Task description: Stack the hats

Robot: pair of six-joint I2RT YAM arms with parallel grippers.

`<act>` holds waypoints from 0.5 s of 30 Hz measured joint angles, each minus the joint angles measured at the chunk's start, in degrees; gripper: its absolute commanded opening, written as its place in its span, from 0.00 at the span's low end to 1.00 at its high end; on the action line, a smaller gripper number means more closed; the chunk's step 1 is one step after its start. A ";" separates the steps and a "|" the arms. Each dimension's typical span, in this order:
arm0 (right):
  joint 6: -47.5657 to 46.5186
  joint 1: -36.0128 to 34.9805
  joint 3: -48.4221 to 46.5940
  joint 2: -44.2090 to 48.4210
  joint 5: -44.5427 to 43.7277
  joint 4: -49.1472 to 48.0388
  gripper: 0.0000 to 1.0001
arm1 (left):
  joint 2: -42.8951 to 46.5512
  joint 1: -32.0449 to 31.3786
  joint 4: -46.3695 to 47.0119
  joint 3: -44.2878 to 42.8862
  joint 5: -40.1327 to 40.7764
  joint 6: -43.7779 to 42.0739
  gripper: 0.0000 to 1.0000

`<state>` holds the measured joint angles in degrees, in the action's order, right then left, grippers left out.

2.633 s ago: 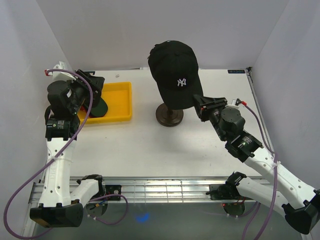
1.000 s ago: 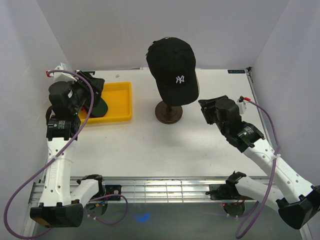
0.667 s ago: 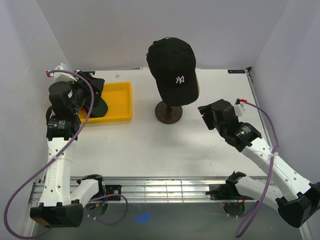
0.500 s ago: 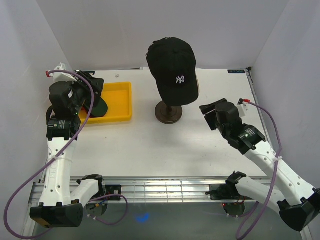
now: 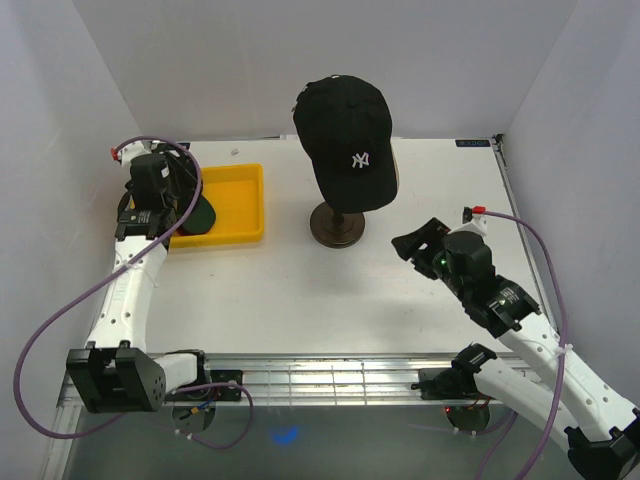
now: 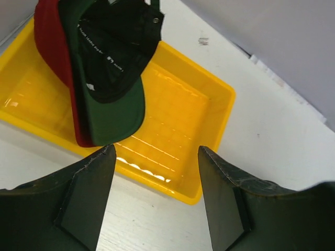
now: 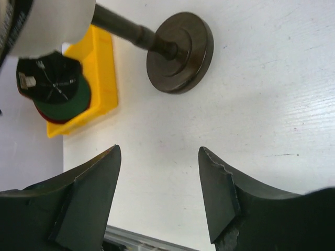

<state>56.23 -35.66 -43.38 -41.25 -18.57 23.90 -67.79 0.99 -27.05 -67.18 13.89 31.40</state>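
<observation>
A black hat with a white NY [image 5: 345, 135] sits on the beige mannequin head, whose dark stand [image 5: 337, 226] is on the table. A dark green hat [image 6: 112, 104] lies upside down, nested in a red hat [image 6: 48, 49], at the left end of the yellow tray [image 6: 212, 107]. My left gripper [image 6: 155, 149] hangs open above the tray's near rim, beside those hats and apart from them. Near the table's front right, my right gripper [image 5: 412, 243] is open and empty, clear of the stand. In the right wrist view the stand [image 7: 180, 52] and the tray hats [image 7: 57, 91] lie ahead.
The yellow tray [image 5: 235, 200] stands at the back left of the white table. White walls close in on both sides and the back. A metal rail [image 5: 320, 375] runs along the near edge.
My right gripper let go of the NY hat's brim, drew back toward the near edge and opened wider. The left arm swung in and came down over the tray.
</observation>
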 measured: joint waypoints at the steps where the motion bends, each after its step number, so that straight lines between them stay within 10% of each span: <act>1: -1.88 0.00 1.84 1.03 1.60 -1.11 0.66 | -1.20 0.00 0.11 0.00 0.92 -0.50 0.75; 15: -15.19 -0.02 9.55 0.17 13.09 -9.62 0.64 | -21.62 3.82 0.48 -6.99 8.46 -4.35 0.73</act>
<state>41.04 -35.68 -33.82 -41.08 -5.48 14.28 -89.41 4.82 -26.57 -74.17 22.35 27.05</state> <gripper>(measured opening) 0.646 0.737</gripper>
